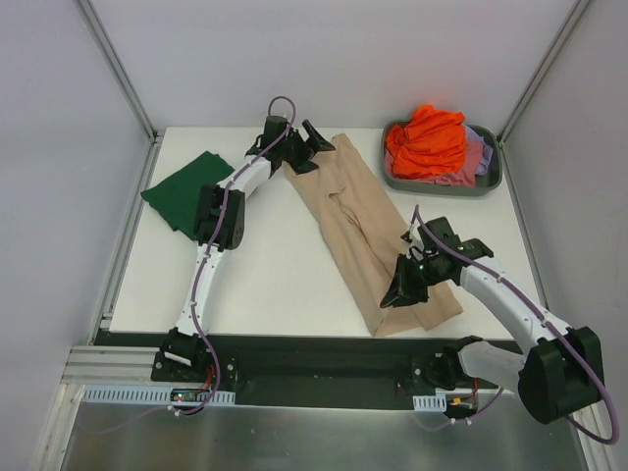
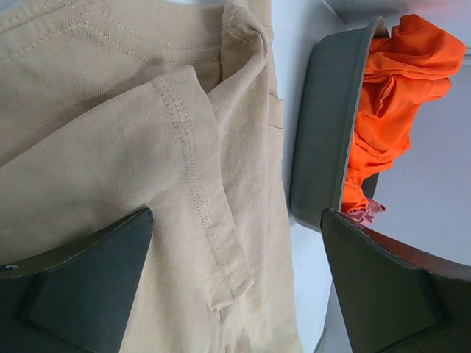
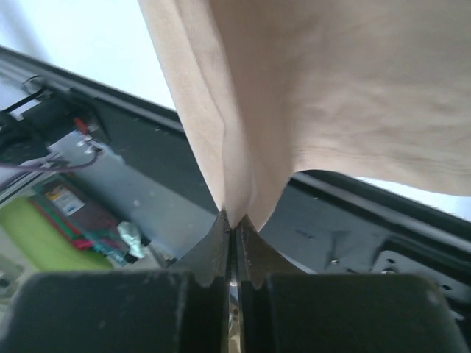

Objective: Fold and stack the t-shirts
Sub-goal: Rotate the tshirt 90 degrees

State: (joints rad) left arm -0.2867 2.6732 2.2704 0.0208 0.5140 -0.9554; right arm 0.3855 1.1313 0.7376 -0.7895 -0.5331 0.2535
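The beige t-shirt (image 1: 358, 226) lies as a long folded strip running diagonally from the far middle of the table to the near right. My left gripper (image 1: 312, 145) is open above its far end, where a stitched sleeve hem (image 2: 199, 184) shows between the fingers. My right gripper (image 1: 400, 292) is shut on the beige t-shirt's near end (image 3: 243, 187), pinching a fold of cloth. A dark green t-shirt (image 1: 186, 188) lies folded at the far left. An orange t-shirt (image 1: 427, 140) sits heaped in the tub over pink (image 1: 476, 157) and lavender (image 1: 485, 137) cloth.
The grey plastic tub (image 1: 488, 181) stands at the far right corner and also shows in the left wrist view (image 2: 324, 140). The table's front edge and black base rail (image 1: 324, 355) lie just beyond the shirt's near end. Frame posts rise at the back corners.
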